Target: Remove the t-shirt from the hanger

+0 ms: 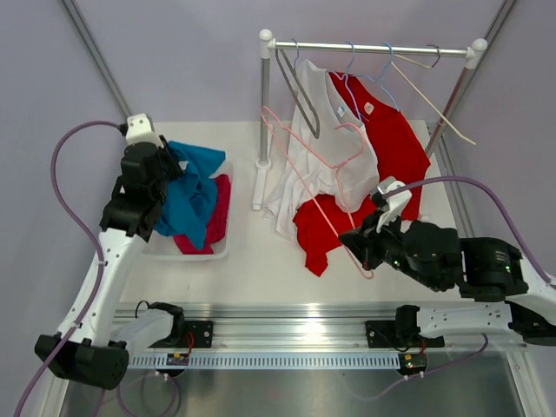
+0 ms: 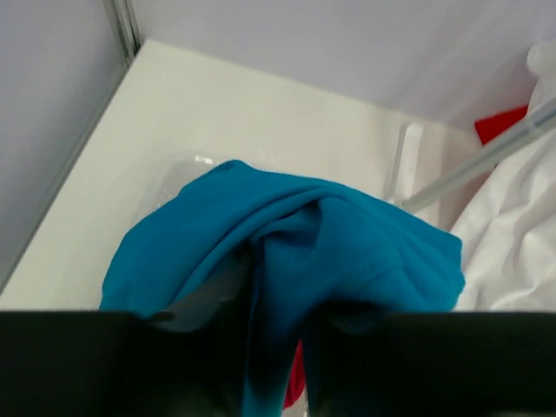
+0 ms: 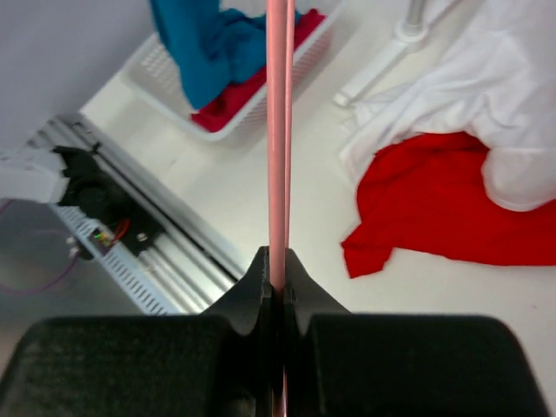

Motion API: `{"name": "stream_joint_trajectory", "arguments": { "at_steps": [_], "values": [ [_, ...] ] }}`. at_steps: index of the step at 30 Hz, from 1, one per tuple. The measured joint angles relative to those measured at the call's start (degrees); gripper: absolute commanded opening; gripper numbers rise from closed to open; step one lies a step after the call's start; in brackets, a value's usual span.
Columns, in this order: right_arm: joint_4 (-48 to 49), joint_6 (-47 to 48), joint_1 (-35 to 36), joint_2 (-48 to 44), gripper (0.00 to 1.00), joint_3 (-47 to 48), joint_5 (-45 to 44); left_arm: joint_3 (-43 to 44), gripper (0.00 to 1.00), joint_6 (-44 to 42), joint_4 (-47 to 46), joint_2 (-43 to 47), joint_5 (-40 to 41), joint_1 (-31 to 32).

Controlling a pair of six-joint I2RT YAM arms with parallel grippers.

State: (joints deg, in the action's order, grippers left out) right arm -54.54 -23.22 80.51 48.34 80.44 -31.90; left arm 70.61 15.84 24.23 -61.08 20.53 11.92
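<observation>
A bare pink wire hanger (image 3: 278,130) is off the rack and runs across the hanging shirts in the top view (image 1: 366,269). My right gripper (image 1: 352,241) (image 3: 278,261) is shut on its lower end. My left gripper (image 1: 174,169) (image 2: 278,295) is opening to let go of a blue t-shirt (image 1: 195,187) (image 2: 287,234). The shirt is over a white basket (image 1: 217,252) at the left. The cloth drapes over the fingers and hides their tips.
A white t-shirt (image 1: 321,148) and a red t-shirt (image 1: 395,148) hang on hangers from the metal rack (image 1: 373,48), and their hems lie on the table. A red garment lies in the basket under the blue one. Several empty hangers hang on the rail.
</observation>
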Motion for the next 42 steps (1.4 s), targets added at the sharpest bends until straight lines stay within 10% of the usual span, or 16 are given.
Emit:
{"name": "stream_joint_trajectory", "arguments": {
  "at_steps": [10, 20, 32, 42],
  "values": [
    [-2.7, 6.6, -1.0, 7.4, 0.00, 5.7, -21.3, -11.0, 0.76, 6.8, 1.8, 9.6, -7.1, -0.1],
    [4.8, 16.8, -21.1, 14.4, 0.00, 8.0, -17.4, -11.1, 0.98, 8.2, 2.7, 13.4, -20.0, -0.2],
    [10.2, 17.0, -29.2, 23.2, 0.00, 6.1, -6.2, -21.5, 0.99, 7.2, 1.7, 31.9, -44.7, 0.7],
    [11.3, 16.3, -33.8, 32.9, 0.00, 9.4, -1.8, -26.9, 0.99, 4.8, 2.3, 34.4, -48.4, 7.1]
  ]
}}
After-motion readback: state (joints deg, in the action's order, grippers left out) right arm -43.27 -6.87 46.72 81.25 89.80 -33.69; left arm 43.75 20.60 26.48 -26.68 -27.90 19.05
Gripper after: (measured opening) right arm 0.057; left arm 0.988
